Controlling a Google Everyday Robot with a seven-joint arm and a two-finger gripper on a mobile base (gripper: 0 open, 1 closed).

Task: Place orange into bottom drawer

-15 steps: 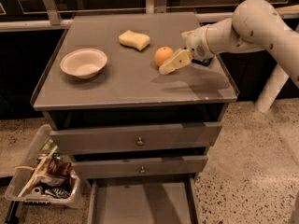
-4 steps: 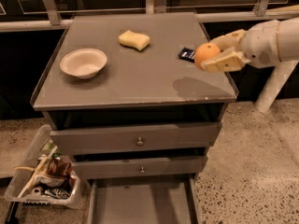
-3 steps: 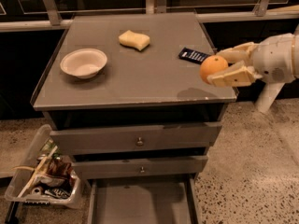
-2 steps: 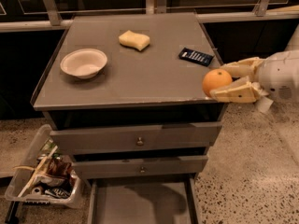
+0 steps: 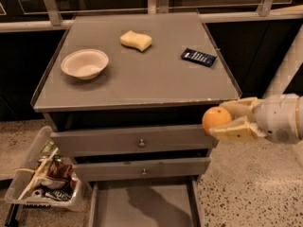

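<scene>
Since the earliest frame, the end effector [image 5: 227,120] has lifted the orange [image 5: 216,118] off the surface [image 5: 142,82] and carried it past the right front corner, still just above the level of the surface.

Current state:
1. The end effector is clenched on the orange, with 1 finger above and 1 below. The fruit sits at the fingertips and protrudes to the left.
2. The orange hangs in the air just beside the cabinet's right edge, touching no furniture.
3. The bottom drawer [image 5: 142,206] is pulled open, and its visible floor is bare. It lies lower and to the left of the orange, not beneath it.
4. The middle drawer [image 5: 113,170] is closed.
5. A white bowl [image 5: 84,63], a yellow sponge [image 5: 136,39] and a dark blue packet [image 5: 198,56] rest on the surface, well apart from the arm.

Hazards, as judged from this position:
- Releasing now would likely drop the orange onto the speckled floor, outside the drawer's right wall.
- A leftward move without enough descent could strike the cabinet corner or the closed drawer fronts.
- The fingertip hold looks shallow, so a knock could dislodge the fruit.
- A high release could let the round fruit bounce or roll over the thin walls.
</scene>
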